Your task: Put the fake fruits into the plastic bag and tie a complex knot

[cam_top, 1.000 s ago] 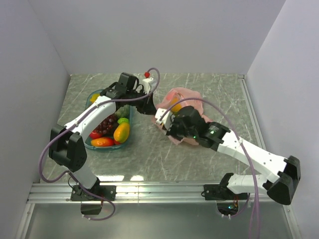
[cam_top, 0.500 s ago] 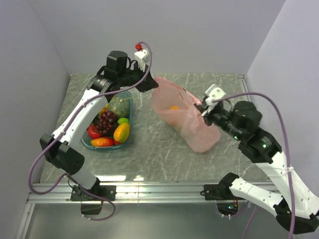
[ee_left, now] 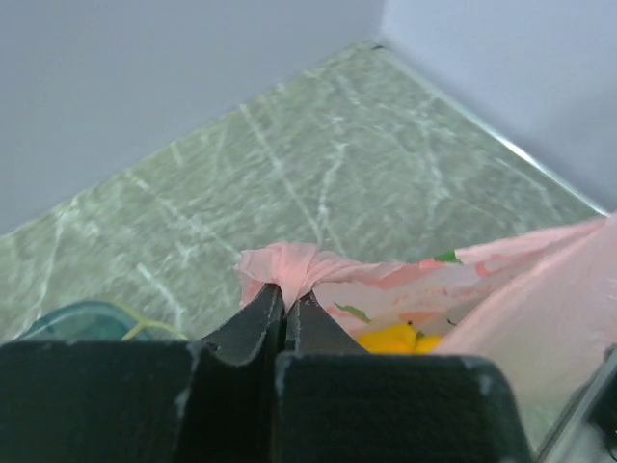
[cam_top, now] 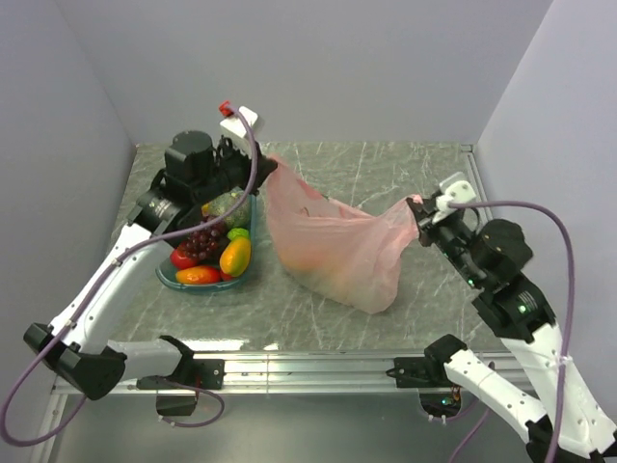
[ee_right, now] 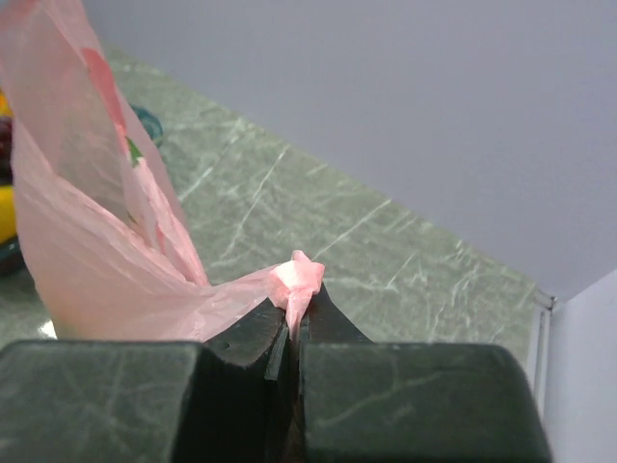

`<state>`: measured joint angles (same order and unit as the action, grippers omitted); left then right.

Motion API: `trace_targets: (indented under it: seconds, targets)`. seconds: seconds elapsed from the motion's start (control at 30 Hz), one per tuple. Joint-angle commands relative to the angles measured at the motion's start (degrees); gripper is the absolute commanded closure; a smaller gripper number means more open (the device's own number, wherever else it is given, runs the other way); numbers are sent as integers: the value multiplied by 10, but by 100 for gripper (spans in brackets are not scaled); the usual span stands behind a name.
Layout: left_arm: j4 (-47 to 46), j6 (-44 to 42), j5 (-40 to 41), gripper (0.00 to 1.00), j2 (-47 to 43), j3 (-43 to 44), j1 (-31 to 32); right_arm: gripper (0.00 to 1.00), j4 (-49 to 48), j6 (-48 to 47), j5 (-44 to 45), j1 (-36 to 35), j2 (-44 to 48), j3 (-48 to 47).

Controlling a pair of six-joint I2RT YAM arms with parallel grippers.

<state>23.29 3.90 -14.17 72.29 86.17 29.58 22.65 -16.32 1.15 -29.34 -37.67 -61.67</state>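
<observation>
Inside the plastic bag [cam_top: 333, 246], a yellow fruit [ee_left: 395, 338], only partly visible.

Taut pink bag [cam_top: 333, 253], fruits [cam_top: 234, 257] beside

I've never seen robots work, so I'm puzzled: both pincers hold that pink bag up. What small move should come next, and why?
Probably lower the bag onto the table and open one pincer. The left pincer and right pincer each pinch a bunched edge, stretching it in the air, while most fruits sit in the tray, so a free pincer seems needed.
</observation>
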Motion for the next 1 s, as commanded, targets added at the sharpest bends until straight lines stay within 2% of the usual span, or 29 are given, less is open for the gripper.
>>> trace_targets:
  seconds: [0.0, 0.17, 0.27, 0.37, 0.47, 0.5, 0.6, 0.73, 0.87, 0.97]
  targets:
    - [-38, -1, 125, 100, -28, -67, 21, 100, -73, 9, -6, 14, -34, 15]
    - [-32, 17, 133, 100, -37, -152, 49, 100, -116, 42, -104, 46, -102, 28]
    - [-10, 17, 87, 96, -35, -158, 45, 100, -96, 55, -177, 49, -132, -11]
    - [-27, 6, 4, 72, -58, -150, 32, 100, -79, 59, -241, 53, -135, -34]
    - [-15, -15, -71, 55, -60, -100, 22, 100, -63, 62, -296, 53, -128, -46]
    - [-6, -22, -89, 44, -51, -61, 21, 100, -60, 64, -315, 53, -123, -48]
    - [17, -72, -163, 32, -28, -2, 21, 100, -51, 56, -337, 52, -114, -47]
    - [18, -122, -262, 30, 3, 34, 23, 97, -19, 31, -369, 53, -113, -52]
    - [46, -180, -372, 40, 50, 88, 45, 99, 29, -20, -417, 52, -120, -63]
    - [48, -196, -387, 48, 67, 101, 72, 99, 56, -36, -432, 51, -132, -76]
